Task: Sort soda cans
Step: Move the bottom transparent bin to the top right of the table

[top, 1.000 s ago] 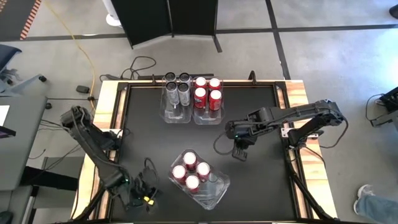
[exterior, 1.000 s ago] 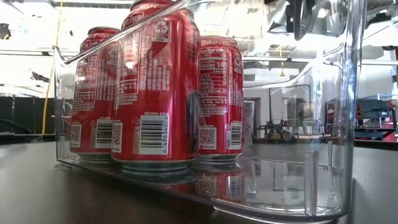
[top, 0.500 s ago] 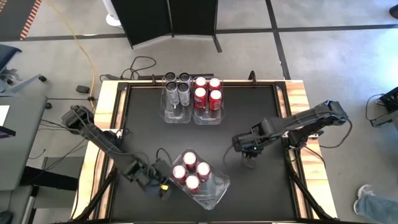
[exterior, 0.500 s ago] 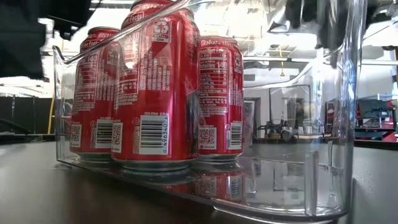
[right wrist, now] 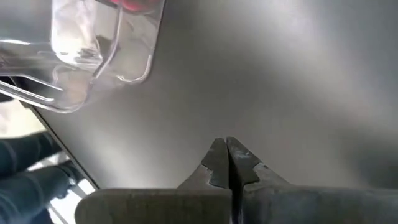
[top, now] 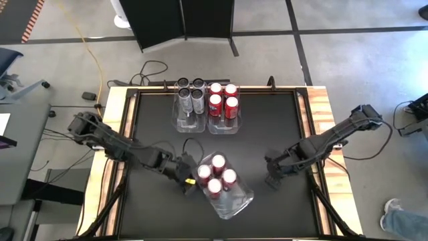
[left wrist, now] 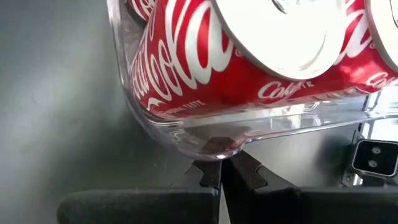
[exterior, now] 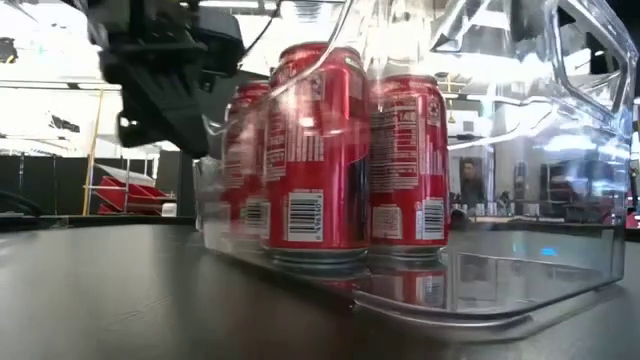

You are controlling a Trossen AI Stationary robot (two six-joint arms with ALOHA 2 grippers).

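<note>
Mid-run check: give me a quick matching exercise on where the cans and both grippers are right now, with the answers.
Things:
1. silver cans
2. red cans in the near bin
3. left gripper
4. right gripper

Places or states:
A. shut, against the near bin's left end
B. four in the far left bin
C. shut over bare table mat, right of the near bin
D. four grouped at one end of a tilted clear bin

Pairs: 1-B, 2-D, 3-A, 4-C
</note>
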